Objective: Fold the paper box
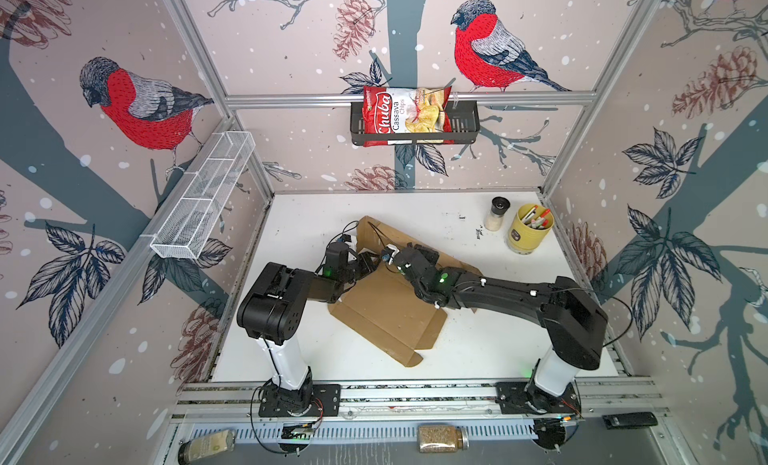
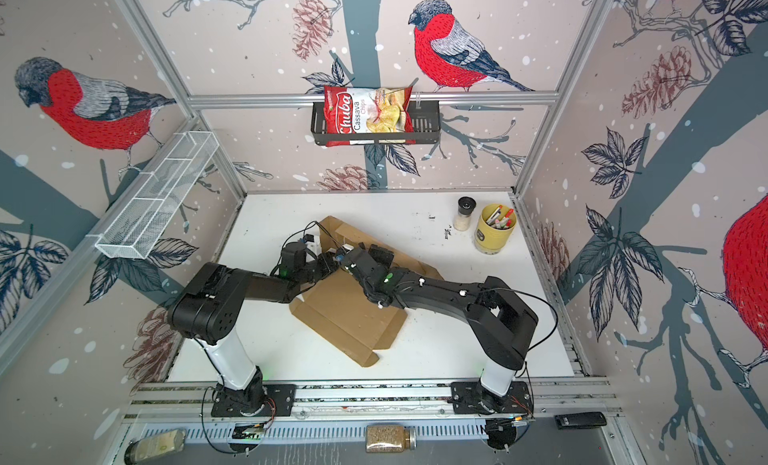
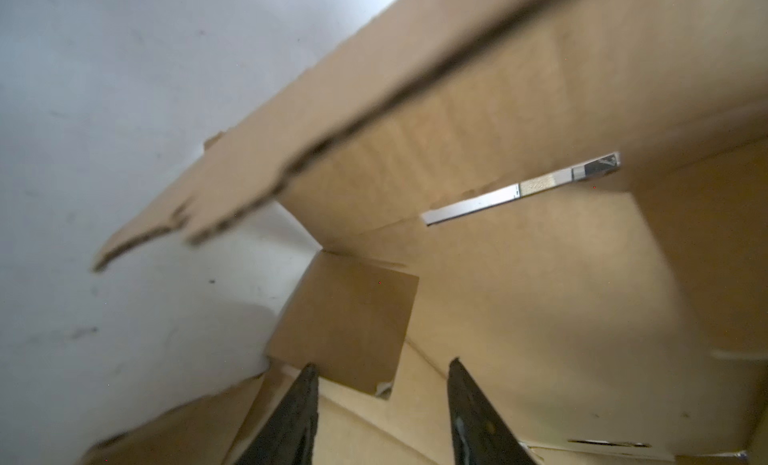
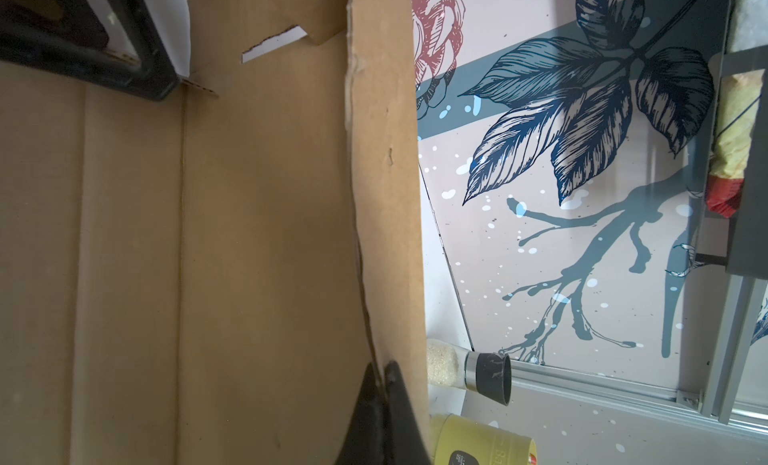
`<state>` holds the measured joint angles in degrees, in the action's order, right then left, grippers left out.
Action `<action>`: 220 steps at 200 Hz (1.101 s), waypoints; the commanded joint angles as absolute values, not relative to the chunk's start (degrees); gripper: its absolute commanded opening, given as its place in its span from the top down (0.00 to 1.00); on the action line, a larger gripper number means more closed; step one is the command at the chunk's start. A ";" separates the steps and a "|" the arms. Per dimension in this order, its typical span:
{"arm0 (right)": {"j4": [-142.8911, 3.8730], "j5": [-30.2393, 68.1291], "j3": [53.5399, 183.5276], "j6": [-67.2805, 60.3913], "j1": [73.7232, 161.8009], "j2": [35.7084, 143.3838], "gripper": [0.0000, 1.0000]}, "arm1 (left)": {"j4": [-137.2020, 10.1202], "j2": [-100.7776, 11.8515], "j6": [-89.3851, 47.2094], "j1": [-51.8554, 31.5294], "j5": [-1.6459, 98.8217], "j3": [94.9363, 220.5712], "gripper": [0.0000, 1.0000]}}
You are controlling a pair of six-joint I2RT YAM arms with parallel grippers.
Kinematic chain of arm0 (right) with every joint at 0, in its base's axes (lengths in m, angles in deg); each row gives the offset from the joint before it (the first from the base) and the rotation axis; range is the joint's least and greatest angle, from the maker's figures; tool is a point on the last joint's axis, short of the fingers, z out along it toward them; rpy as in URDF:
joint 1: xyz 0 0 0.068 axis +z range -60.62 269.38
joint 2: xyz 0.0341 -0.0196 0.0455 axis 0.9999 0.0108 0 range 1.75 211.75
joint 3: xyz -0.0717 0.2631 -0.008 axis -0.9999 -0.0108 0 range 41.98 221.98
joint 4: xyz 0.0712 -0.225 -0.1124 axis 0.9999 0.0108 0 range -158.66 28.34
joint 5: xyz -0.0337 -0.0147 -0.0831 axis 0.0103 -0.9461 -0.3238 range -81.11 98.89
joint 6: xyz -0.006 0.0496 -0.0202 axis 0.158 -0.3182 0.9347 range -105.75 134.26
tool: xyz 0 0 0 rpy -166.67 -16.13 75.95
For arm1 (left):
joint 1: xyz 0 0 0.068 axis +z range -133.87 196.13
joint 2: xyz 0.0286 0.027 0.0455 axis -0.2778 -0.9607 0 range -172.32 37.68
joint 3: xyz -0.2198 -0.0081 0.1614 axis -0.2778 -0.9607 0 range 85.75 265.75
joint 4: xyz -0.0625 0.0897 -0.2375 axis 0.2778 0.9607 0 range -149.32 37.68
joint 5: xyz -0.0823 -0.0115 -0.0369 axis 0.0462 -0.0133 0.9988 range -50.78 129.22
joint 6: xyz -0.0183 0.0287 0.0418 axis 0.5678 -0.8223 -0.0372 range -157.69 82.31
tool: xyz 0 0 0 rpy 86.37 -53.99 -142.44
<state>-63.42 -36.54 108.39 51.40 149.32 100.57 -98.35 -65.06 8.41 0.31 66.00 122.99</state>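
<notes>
Where the white table (image 1: 490,350) lies nearest me, the paper box (image 1: 386,313) sprawls across its centre, near flaps flat. Farther in, the left gripper (image 3: 382,363) gapes toward a small flap (image 3: 345,317), gripping nothing; the right gripper (image 4: 380,373) is clenched on the box's raised far wall.

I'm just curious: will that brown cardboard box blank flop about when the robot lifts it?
Probably stiff within panels: the cardboard box shows flat faces. It likely hinges at creases; the flap the right fingers pinch stands raised. Thin sheet, so seemingly light, apt to slide.
</notes>
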 commanded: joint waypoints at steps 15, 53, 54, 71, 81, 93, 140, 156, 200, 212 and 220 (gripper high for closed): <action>-58.38 -31.17 107.71 50.16 149.46 100.66 1.00 | -93.03 -60.57 4.18 0.37 65.60 124.23 0.47; -58.89 -31.36 107.95 50.70 149.37 100.65 1.00 | -75.82 -50.22 -4.86 1.74 61.07 125.64 0.40; -58.85 -31.36 107.97 50.72 149.30 100.68 1.00 | -75.26 -49.99 -5.10 1.77 60.91 125.73 0.40; -58.65 -31.45 108.16 51.15 149.31 100.41 1.00 | -67.02 -46.79 -8.29 1.89 55.91 126.32 0.42; -58.89 -31.39 108.01 51.58 149.25 100.07 1.00 | -64.62 -44.49 -9.58 1.97 53.77 125.70 0.42; -59.35 -31.10 107.60 52.28 149.31 99.70 1.00 | -63.03 -41.25 -10.23 2.05 49.75 124.29 0.42; -60.83 -30.57 106.23 55.11 150.26 99.14 1.00 | -65.01 -34.92 -20.26 5.03 47.12 125.79 0.30; -60.73 -30.57 106.36 55.23 150.59 99.04 1.00 | -60.67 -36.99 -24.50 5.09 48.43 130.47 0.30; -60.93 -30.75 106.57 55.39 151.03 99.47 1.00 | -54.94 -44.15 -30.23 6.06 48.30 138.46 0.41; -60.86 -30.75 106.75 55.39 151.24 99.79 1.00 | -54.84 -45.63 -32.16 6.11 50.55 140.32 0.45; -60.83 -30.76 106.73 55.38 151.25 99.91 1.00 | -55.43 -46.43 -33.01 6.11 51.83 140.97 0.47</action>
